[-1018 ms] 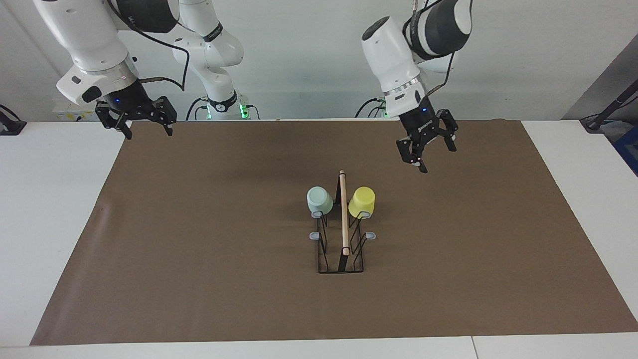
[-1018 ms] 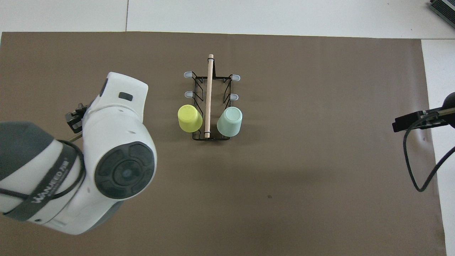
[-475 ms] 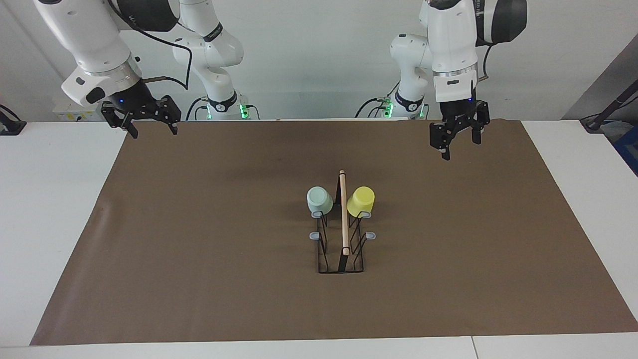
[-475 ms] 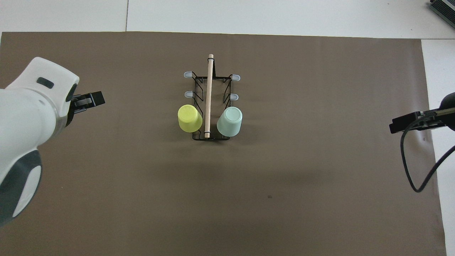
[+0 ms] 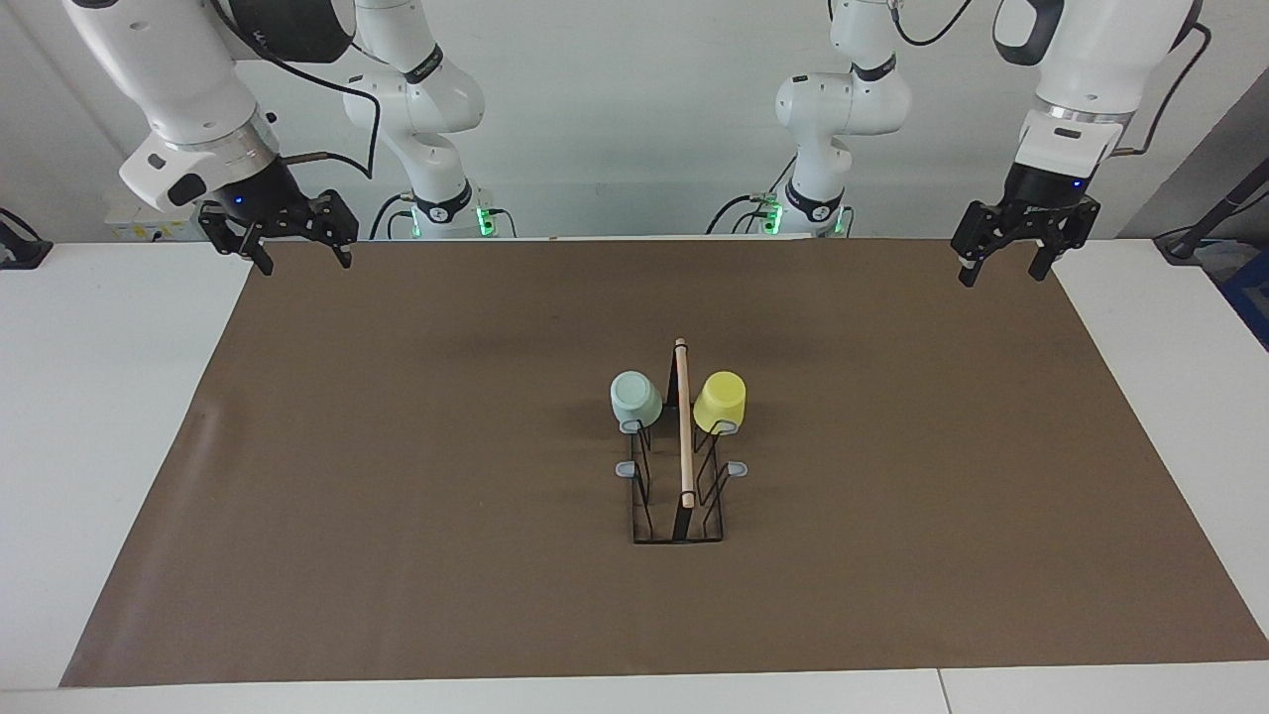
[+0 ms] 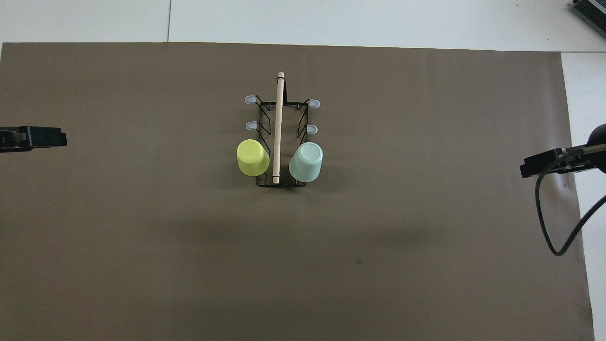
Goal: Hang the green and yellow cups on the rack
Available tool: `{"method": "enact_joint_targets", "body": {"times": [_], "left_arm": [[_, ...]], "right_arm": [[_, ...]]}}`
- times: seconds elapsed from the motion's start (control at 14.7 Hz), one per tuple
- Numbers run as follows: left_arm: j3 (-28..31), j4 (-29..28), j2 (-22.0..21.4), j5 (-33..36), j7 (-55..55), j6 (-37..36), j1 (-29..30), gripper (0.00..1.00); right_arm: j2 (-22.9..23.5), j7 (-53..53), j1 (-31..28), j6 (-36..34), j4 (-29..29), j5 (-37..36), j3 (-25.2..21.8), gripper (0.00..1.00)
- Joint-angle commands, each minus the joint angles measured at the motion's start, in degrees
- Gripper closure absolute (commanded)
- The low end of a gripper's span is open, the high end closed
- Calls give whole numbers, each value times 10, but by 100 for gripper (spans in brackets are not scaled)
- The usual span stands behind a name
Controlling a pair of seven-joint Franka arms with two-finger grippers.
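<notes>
Left gripper (image 5: 1009,266): fingers spread, nothing between them, raised over the brown mat's (image 5: 397,496) corner at the left arm's end of the table. Right gripper (image 5: 293,253): likewise spread and empty, up over the mat's corner at the right arm's end. Both well apart from the rack (image 5: 680,466), the left still moving away, the right apparently waiting. Facing view: black wire rack mid-mat, wooden rod (image 5: 682,421) along its top. Mint green cup (image 5: 634,399) and yellow cup (image 5: 720,401) seated mouth-down on the pair of pegs nearest the robots, one each side of the rod, green toward the right arm's end. Four grey-tipped pegs bare. Task judged done.

Overhead view: only a dark tip of the left gripper (image 6: 40,138) and of the right gripper (image 6: 544,163) at the frame edges. Yellow cup (image 6: 252,158) and green cup (image 6: 306,162) showing closed bases upward, tilted outward from the rack (image 6: 280,142).

Handling, as a judgement: thin plastic, very light, stiff enough yet squeezable, smooth and tapered, so prone to slipping. Best pinched across the wall near the wider rim, gently. Rack light too; likely to shift if nudged.
</notes>
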Motion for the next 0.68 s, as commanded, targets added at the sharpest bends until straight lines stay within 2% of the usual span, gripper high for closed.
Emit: {"method": "enact_joint_targets", "body": {"times": [0.0,0.34,0.61], "left_arm": [[-6,76,38,-13,51,-62,17,0],[-8,111,53,-9,76,-103,17,0],[-9,108,49,-14,81,-128,15,0]], "right_arm": [[-11,7,-8,-3,-10,11,4,0],[-11,7,-8,-3,-10,11,4,0],[-10,7,-8,-3,-10,11,4,0]]}}
